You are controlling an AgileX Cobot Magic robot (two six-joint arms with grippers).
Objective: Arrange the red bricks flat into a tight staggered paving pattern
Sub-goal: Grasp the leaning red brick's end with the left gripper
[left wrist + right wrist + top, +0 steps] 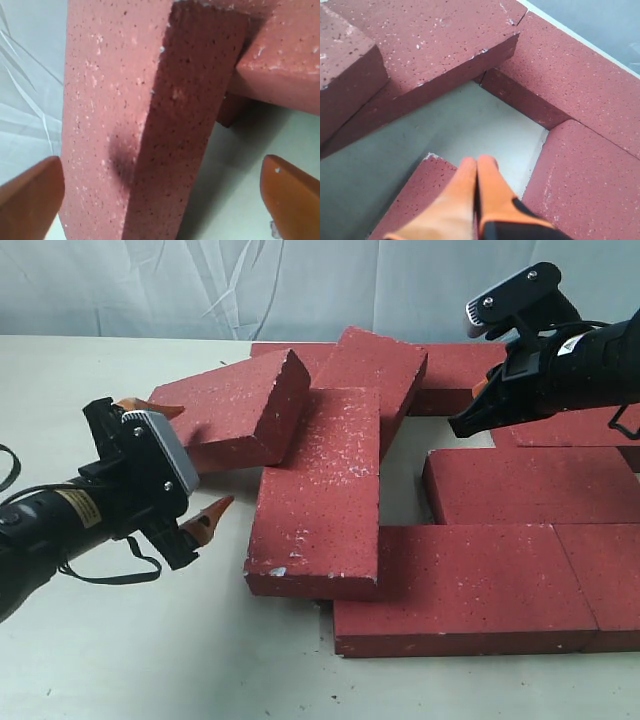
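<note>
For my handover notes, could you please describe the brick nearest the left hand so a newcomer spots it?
Find the cluster of red bricks on the pale table. At its left edge, before the open left hand, sits the leftmost brick, tipped up steeply against its neighbour while most lie flat.

Left arm sticker [76,508], right arm sticker [572,347] — print illegible.

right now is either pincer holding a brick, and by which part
Nothing is held: left pincer is open, facing the tilted brick; right pincer is shut, empty.
</note>
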